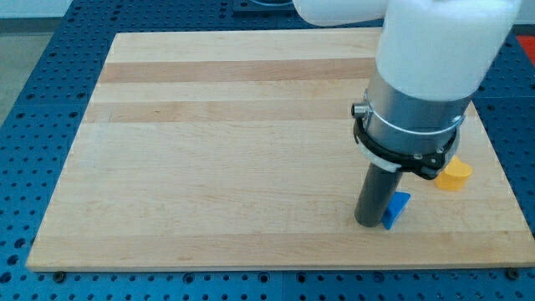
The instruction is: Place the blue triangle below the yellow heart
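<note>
Blue is the first thing that jumps out down at the view's bottom: the blue triangle sits close to the near edge of the wooden board, over toward the view's right. My tip is planted right beside it on the view's left, touching it or as good as touching, hard to call from this angle. No pincer on this rig, just a straight dark rod, so nothing is open, clenched or grasping; it can only push.

A bit farther up and to the view's right there's the yellow block, near the board's right edge. Part of it hides behind the arm's grey collar, so I can't honestly make out a heart shape. The triangle lies below and left of it, near but not touching.

Beyond the board, blue perforated table all round.
</note>
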Controlling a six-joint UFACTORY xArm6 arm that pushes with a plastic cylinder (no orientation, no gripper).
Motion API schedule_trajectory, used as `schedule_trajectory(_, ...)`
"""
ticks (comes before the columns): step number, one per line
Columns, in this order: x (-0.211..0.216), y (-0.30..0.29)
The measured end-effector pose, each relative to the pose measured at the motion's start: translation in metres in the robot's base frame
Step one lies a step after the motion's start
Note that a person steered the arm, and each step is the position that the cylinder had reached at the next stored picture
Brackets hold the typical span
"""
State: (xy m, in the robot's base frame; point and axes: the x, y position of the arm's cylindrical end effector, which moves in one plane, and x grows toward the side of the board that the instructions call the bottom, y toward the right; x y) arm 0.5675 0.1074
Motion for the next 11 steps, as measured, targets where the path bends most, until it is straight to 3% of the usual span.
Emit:
schedule_trajectory(2,-0.009,0.003)
schedule_trajectory(6,-0.009,0.064)
schedule_trajectory(11,-0.008,0.076)
